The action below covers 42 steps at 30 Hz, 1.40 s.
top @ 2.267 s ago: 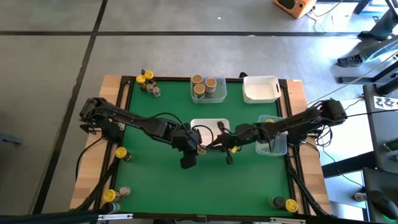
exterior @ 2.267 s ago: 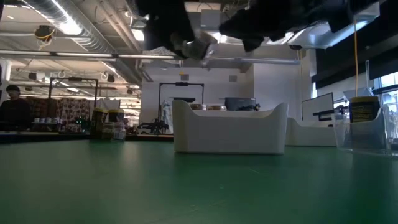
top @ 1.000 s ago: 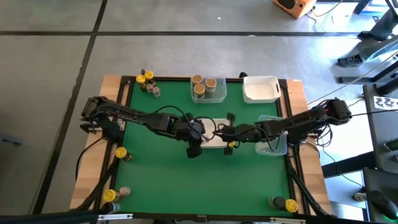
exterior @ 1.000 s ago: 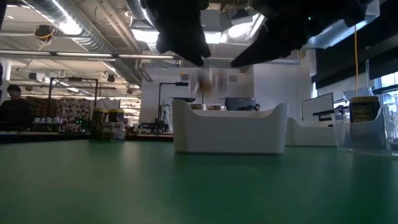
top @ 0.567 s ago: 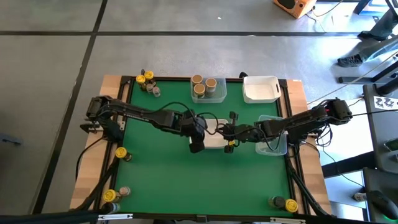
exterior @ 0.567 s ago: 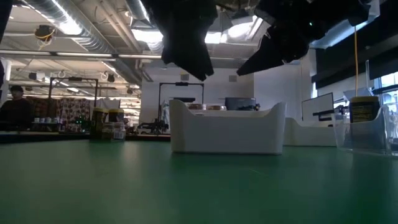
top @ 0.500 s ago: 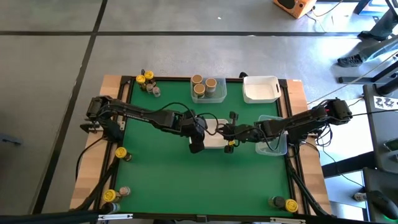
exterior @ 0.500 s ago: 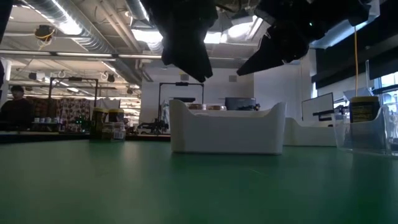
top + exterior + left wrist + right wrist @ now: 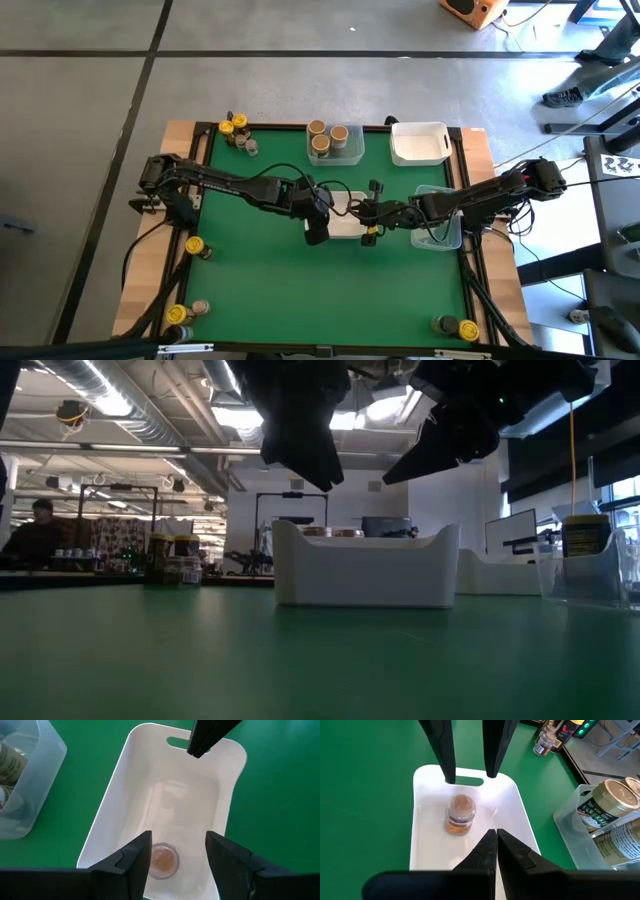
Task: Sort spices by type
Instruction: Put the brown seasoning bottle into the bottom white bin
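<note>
Spices near our front edge first: we see a yellow-lid jar beside a grey-lid jar at the front-left corner, a pair of jars at the front-right corner, and a lone yellow-lid jar on the left edge. Mid-table, the white centre tray holds one tan-lid jar standing upright on its floor, nothing gripping it. Left gripper hangs right over that jar with jaws parted, holding nothing; fingers straddle it from above without contact. Right gripper sits over the opposite end of the same tray, fingers pressed together, empty. Clear bin sits under the right arm with a yellow-labelled jar inside. Farther back, we see a clear tray with three tan-lid jars, an empty-looking white tray to its right, and a cluster of yellow-lid jars at the far-left corner.
</note>
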### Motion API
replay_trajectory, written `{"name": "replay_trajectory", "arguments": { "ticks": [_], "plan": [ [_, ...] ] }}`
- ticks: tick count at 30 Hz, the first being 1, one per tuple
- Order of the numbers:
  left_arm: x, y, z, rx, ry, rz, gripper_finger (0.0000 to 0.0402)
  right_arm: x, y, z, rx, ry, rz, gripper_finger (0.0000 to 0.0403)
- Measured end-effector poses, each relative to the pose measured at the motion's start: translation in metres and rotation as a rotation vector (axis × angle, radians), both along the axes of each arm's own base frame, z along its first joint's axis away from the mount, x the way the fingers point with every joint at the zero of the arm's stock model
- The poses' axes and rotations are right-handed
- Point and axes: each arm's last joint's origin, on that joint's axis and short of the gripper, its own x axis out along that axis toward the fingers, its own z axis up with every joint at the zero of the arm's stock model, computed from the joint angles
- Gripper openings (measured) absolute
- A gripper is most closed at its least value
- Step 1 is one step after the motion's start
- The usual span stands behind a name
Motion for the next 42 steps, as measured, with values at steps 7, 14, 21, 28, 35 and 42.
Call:
{"name": "replay_trajectory", "arguments": {
  "ticks": [7, 14, 21, 28, 35, 42],
  "plan": [
    [0.007, 0.006, 0.005, -0.017, -0.082, -0.039, 0.0183, 0.0, 0.0, 0.0, 0.0, 0.001, 0.0, 0.0014],
    [0.009, 0.005, 0.006, -0.095, -0.097, -0.116, 0.0183, 0.0, 0.0, 0.0, 0.0, 0.003, 0.0, 0.0014],
    [0.0, -0.007, 0.01, -0.113, -0.008, -0.182, 0.0183, 0.0, 0.0, 0.0, 0.0, 0.003, 0.0, 0.0014],
    [-0.042, -0.024, 0.039, -0.063, 0.122, -0.099, 0.0183, 0.0, 0.0, 0.0, 0.0, 0.002, 0.0, 0.0014],
    [-0.082, -0.044, 0.059, -0.048, 0.19, -0.007, 0.0182, 0.0, 0.0, 0.0, -0.001, 0.004, 0.0, 0.0014],
    [-0.101, -0.059, 0.059, 0.033, 0.274, 0.009, 0.0165, 0.0, 0.0, 0.0, 0.0, 0.001, 0.001, 0.0014]
  ]
}}
